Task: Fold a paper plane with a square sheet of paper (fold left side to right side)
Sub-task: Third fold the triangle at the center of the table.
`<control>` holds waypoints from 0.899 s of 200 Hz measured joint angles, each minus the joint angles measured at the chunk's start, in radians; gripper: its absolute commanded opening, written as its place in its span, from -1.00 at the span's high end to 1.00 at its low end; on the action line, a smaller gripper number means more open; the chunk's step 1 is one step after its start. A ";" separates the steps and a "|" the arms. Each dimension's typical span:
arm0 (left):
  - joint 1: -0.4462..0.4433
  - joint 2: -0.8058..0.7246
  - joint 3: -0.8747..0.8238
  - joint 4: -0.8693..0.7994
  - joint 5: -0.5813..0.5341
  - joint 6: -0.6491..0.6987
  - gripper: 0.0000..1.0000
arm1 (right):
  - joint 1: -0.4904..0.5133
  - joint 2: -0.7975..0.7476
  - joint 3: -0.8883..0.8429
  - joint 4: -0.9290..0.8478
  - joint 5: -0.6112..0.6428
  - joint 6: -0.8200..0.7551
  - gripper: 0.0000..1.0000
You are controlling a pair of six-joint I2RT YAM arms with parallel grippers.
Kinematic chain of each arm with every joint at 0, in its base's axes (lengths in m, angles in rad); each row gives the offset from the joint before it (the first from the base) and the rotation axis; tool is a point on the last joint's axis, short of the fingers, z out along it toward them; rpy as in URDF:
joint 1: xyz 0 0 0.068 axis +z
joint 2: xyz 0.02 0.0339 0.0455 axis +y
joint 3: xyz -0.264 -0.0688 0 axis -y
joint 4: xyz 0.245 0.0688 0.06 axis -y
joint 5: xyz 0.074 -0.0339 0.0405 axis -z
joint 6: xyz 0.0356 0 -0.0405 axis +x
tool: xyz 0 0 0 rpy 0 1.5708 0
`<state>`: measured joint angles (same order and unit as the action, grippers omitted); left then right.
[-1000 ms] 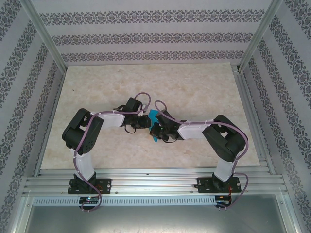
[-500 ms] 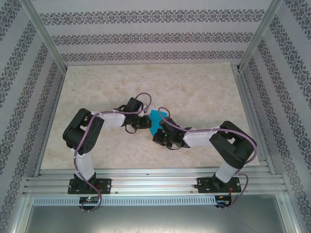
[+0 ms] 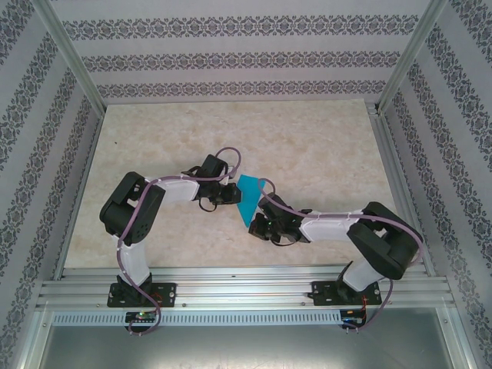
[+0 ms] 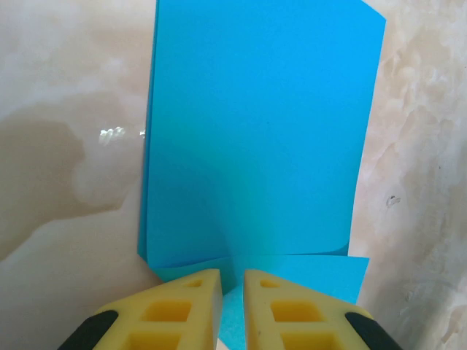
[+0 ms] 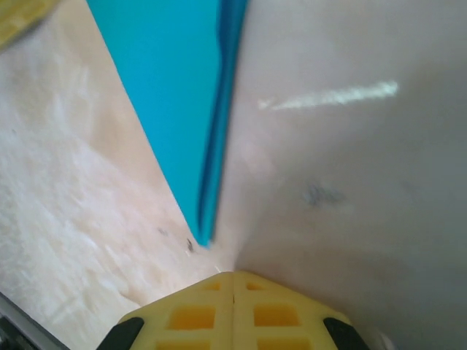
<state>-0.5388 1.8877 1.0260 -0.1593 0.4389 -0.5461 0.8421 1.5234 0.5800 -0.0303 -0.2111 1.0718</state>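
The square sheet of paper (image 3: 250,197) lies folded over on the pale marbled surface (image 3: 323,146), about midway between the left and right edges and somewhat nearer the near edge than the far one. From above it reads as a tapering blue shape, broad at its far end and narrowing to a point toward the near edge.

The left gripper (image 3: 234,194) reaches in from the left and meets the paper's left side. In the left wrist view the paper (image 4: 255,131) stretches away from the gripper (image 4: 232,292) as a tall blue panel lying flat on the surface (image 4: 58,182). Its layers are slightly offset along the left edge, and a lower layer juts out at the near right corner. The yellow fingers (image 4: 182,310) stand a narrow slit apart right at the paper's near edge, and blue shows in the slit. Whether they pinch a ridge of the paper or only sit on it, I cannot tell.

The right gripper (image 3: 257,225) sits just beside the paper's pointed near end, on its right. In the right wrist view its yellow fingers (image 5: 190,317) are pressed together with nothing between them. The paper's tip (image 5: 175,87) ends just short of the gripper (image 5: 233,281), with a little bare surface (image 5: 350,182) between. Along the paper's right edge the stacked layers show as a darker blue band.
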 measured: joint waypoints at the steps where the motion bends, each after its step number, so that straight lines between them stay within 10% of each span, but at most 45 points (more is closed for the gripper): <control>1: 0.000 -0.001 0.000 0.000 0.000 0.000 0.56 | 0.000 -0.005 0.000 -0.007 0.001 -0.005 0.90; 81: 0.027 -0.244 0.000 -0.078 -0.014 -0.017 -0.15 | -0.224 -0.169 0.096 -0.171 0.001 -0.320 0.51; 116: 0.068 -0.307 -0.021 -0.073 -0.030 -0.045 -0.19 | -0.234 -0.047 0.214 -0.145 -0.034 -0.394 0.25; 180: 0.079 -0.244 -0.085 -0.073 -0.022 -0.094 -0.19 | -0.235 0.164 0.335 -0.145 -0.057 -0.472 0.37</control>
<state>-0.4599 1.6440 0.9413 -0.2321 0.4171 -0.6399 0.6075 1.6878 0.9146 -0.1749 -0.2684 0.5995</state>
